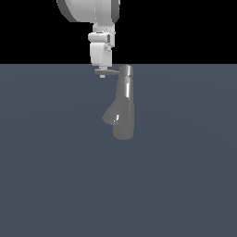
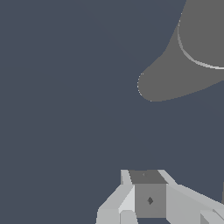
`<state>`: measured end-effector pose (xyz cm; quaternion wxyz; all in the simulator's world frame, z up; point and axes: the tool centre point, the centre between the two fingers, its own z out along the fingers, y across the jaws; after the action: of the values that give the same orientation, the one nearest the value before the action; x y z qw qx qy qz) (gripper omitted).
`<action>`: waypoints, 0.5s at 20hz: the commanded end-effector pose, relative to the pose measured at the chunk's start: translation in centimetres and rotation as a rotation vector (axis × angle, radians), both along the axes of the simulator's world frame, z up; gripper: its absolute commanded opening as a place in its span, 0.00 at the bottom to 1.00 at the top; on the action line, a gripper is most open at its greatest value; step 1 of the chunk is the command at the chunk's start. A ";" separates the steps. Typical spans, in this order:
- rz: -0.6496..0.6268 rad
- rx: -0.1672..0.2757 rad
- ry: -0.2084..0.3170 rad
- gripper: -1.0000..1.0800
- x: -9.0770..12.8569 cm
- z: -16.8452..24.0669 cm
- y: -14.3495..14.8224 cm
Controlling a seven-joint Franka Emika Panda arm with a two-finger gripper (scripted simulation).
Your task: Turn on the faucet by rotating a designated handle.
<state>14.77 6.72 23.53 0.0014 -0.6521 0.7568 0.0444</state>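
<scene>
The faucet (image 1: 125, 109) is a grey shiny upright column with a wedge-shaped spout (image 1: 115, 113) and a brighter top cap (image 1: 126, 71). The handle (image 1: 107, 71) is a thin grey bar projecting from the cap toward the exterior view's left. My gripper (image 1: 102, 74) comes down from above and its tip sits at the outer end of the handle, touching or just beside it. The fingers look pressed together with no gap. In the wrist view the spout (image 2: 175, 74) and part of the column show from above, and my gripper (image 2: 148, 197) fingers are bunched together; the handle is not distinguishable there.
The faucet stands on a flat blue-grey floor (image 1: 55, 176) that extends on all sides. The arm's white links (image 1: 92, 14) hang above the faucet at the top of the exterior view.
</scene>
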 end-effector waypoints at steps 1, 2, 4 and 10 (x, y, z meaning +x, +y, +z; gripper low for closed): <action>-0.002 0.001 0.000 0.00 0.0 0.0 0.0; -0.002 0.001 0.000 0.00 0.0 0.0 0.0; -0.002 0.000 0.000 0.00 -0.2 0.1 0.0; -0.002 0.000 0.000 0.00 -1.4 0.7 0.3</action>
<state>13.65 6.92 24.06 0.0014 -0.6514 0.7574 0.0447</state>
